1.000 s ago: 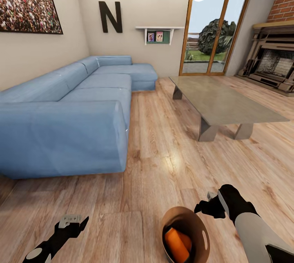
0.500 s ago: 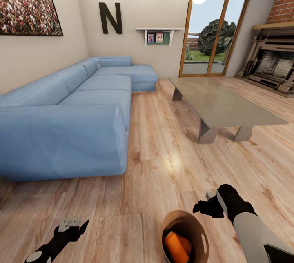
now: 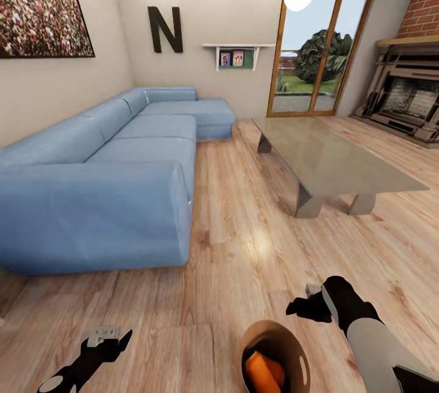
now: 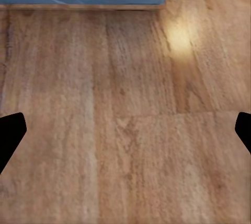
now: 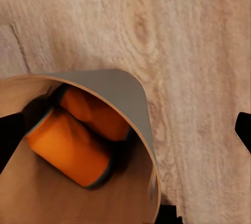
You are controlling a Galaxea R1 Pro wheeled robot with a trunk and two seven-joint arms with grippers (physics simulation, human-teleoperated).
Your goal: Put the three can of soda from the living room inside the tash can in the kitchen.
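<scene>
Here's the living room: wood floor [image 3: 244,240], blue sofa [image 3: 103,173], grey coffee table [image 3: 332,158]. Down low, the trash can [image 3: 292,344] sits just beside the right fingers [image 3: 303,307], and those are apart. Two orange soda cans [image 5: 78,135] lie touching inside it, right by the right fingers' line of sight. The left fingers [image 4: 13,135] are spread wide over bare floor, well apart from the bin.
</scene>
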